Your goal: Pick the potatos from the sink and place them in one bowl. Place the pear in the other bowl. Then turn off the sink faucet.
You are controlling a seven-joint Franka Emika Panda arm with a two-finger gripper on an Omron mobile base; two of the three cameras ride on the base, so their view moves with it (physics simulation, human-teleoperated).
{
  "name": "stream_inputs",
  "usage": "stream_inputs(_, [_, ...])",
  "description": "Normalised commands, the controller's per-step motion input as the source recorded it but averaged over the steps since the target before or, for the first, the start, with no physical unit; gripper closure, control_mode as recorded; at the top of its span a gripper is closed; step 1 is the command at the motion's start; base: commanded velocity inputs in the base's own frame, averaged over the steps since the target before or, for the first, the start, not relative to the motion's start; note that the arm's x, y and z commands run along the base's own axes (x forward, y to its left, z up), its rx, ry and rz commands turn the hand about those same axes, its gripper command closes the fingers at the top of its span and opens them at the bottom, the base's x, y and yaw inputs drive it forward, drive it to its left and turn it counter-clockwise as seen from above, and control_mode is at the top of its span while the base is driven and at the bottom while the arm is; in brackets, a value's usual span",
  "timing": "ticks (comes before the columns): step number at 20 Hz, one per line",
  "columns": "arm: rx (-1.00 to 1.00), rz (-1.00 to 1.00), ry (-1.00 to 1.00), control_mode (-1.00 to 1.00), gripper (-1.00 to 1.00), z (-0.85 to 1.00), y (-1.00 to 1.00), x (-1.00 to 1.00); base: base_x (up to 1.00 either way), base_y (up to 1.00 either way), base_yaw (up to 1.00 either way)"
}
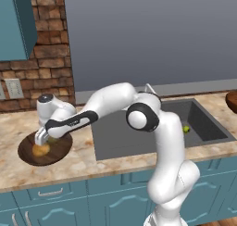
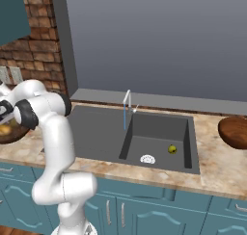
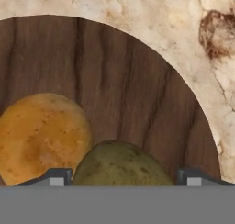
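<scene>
Hand view has us right over the dark bowl (image 3: 137,103): golden potato (image 3: 41,136) lies in it, olive potato (image 3: 121,165) sits between our wide-spread fingers (image 3: 57,177), looks just released. So potatoes look done. Pear (image 2: 172,149) is in the sink (image 2: 96,133), red bowl (image 2: 234,131) waits at right, and the faucet (image 2: 126,104) runs. Speckled stone counter (image 1: 83,160), teal cabinets (image 1: 69,197), brick wall (image 1: 46,58).

The dark brown bowl (image 1: 28,156) is sitting on the counter left of the sink (image 2: 96,133), near the counter's front edge. The golden potato (image 3: 41,136) and the olive-green potato (image 3: 121,165) are lying in it, touching. The pear (image 2: 172,149) is lying in the sink's deeper well. The reddish bowl (image 2: 234,131) is sitting right of the sink. The faucet (image 2: 126,104) is running at the back rim.
</scene>
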Motion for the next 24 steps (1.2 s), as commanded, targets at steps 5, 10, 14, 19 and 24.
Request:
stream_inputs(5, [-0.01,-0.01,0.00,-1.00,-1.00,-0.09,0.06,0.00,0.00,0.00,0.00])
stream_inputs(10, [0.00,-0.01,0.00,-1.00,-1.00,-0.01,0.07,-0.10,0.00,0.00,0.00])
stream_inputs(14, [0.00,-0.02,0.00,-1.00,-1.00,0.03,0.00,-0.28,0.00,0.00,0.00])
stream_inputs(19, [0.00,-0.02,-0.04,-1.00,-1.00,0.32,0.00,-0.31,0.00,0.00,0.00])
stream_inputs(24, [0.00,-0.03,-0.02,-1.00,-1.00,0.40,-0.13,-0.25,0.00,0.00,0.00])
